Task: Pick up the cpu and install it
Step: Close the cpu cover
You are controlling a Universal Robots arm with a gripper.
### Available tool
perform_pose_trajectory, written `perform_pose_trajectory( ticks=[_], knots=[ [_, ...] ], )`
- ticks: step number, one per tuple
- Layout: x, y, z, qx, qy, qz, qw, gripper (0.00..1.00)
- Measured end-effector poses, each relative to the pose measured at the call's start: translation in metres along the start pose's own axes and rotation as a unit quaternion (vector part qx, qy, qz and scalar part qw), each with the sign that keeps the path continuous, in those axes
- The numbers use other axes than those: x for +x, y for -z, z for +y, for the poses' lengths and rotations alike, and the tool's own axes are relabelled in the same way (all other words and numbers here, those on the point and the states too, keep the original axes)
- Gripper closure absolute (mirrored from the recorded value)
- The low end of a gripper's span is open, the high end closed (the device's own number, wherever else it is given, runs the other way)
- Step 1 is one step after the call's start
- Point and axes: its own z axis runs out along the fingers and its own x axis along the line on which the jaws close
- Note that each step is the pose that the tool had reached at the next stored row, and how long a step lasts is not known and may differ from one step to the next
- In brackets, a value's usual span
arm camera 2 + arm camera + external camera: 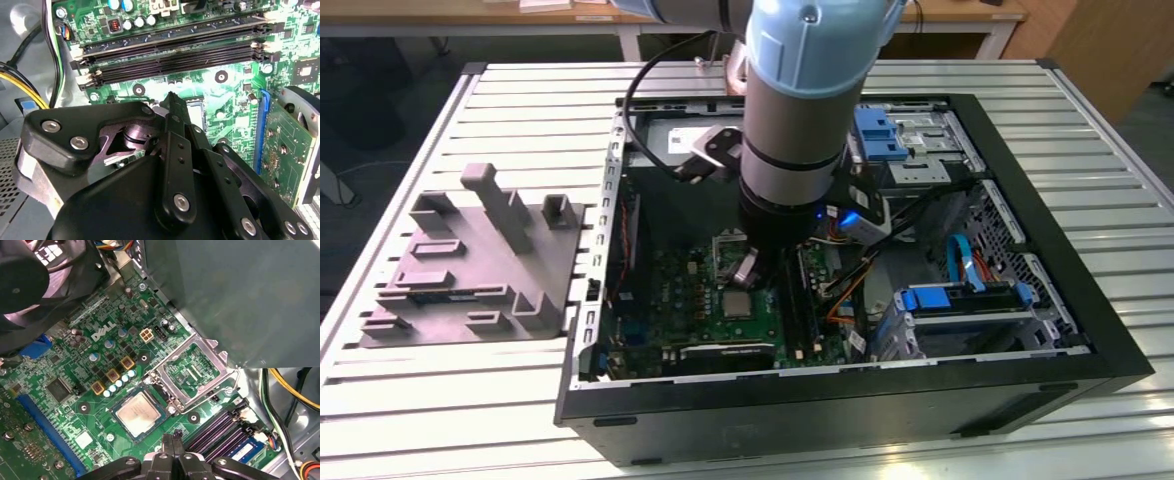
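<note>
Below gripper (173, 446), cpu (138, 413) seated.

In the exterior view, the arm (798, 110) is being seen as a thick silver-grey cylinder capped by a pale blue joint cover, with a black band around it and a black wrist section below. A black cable (647, 85) is being looped along the exterior view's left side of it, and a blue light is being shown near the wrist. In both wrist views, the gripper (172, 107) is being shown as matte black linkage plates fastened with silver screws.
</note>
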Motion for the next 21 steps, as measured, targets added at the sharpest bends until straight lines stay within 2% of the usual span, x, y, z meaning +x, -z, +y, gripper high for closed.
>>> perform_pose_trajectory(
  ticks=[2,4,7,9,11,13,15,18,21],
  knots=[
    [-0.0005,-0.0001,-0.0005,-0.0070,0.003,-0.0082,0.9999,0.89],
    [-0.0008,-0.0004,-0.0009,-0.0112,0.006,-0.0137,0.9998,0.89],
    [-0.0014,-0.0004,-0.0016,-0.0222,0.011,-0.0275,0.9993,0.89],
    [-0.0023,-0.0009,-0.0024,-0.0266,0.013,-0.0329,0.9990,0.89],
    [-0.0044,-0.0015,-0.0041,-0.0278,0.014,-0.0343,0.9989,0.89],
    [-0.0057,-0.0018,-0.0056,-0.0282,0.018,-0.0341,0.9989,0.89],
    [-0.0059,-0.0019,-0.0058,-0.0288,0.029,-0.0330,0.9986,0.89],
    [-0.0059,-0.0022,-0.0059,-0.0302,0.055,-0.0309,0.9976,0.89],
    [-0.0069,-0.0022,-0.0070,-0.0309,0.062,-0.0306,0.9971,0.89]
  ],
)
